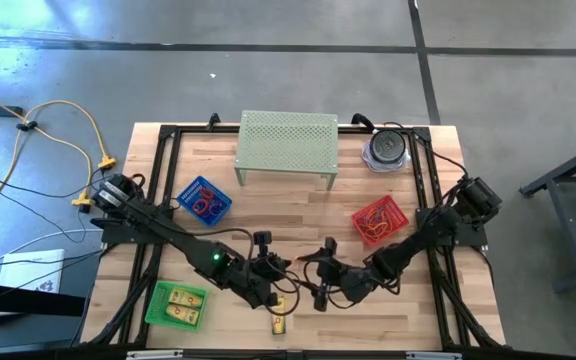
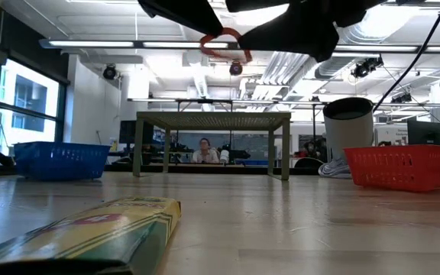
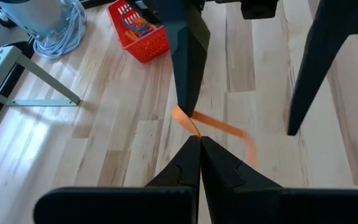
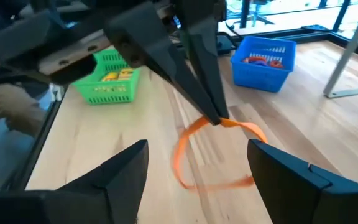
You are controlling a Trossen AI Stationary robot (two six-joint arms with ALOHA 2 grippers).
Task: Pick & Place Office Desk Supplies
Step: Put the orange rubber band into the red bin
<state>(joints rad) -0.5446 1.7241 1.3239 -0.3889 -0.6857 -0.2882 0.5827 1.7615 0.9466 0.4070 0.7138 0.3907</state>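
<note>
An orange rubber band (image 4: 185, 155) hangs in the air over the near middle of the table, with my left gripper (image 3: 198, 140) shut on it. In the low view the band (image 2: 224, 42) shows high above the tabletop. My right gripper (image 4: 194, 165) faces the left gripper (image 1: 290, 275) and stands open, one finger on each side of the hanging loop. A yellow block (image 1: 280, 322) lies flat on the table near the front edge, just below both grippers. My left gripper pinches the band's upper part (image 4: 221, 122) between its two fingertips (image 3: 191, 146), which slant downward from the table's left. The band is lifted clear of the table, and its loop hangs slack below and beside the tips. My right gripper: one finger (image 3: 188, 93) stands right at the band; whether it touches, I cannot tell.
A green basket (image 1: 176, 305) with yellow blocks stands at the front left, a blue basket (image 1: 203, 200) of bands at the left and a red basket (image 1: 380, 220) of bands at the right. A pale green perforated stand (image 1: 286, 145) and a grey cylinder (image 1: 386, 150) are at the back.
</note>
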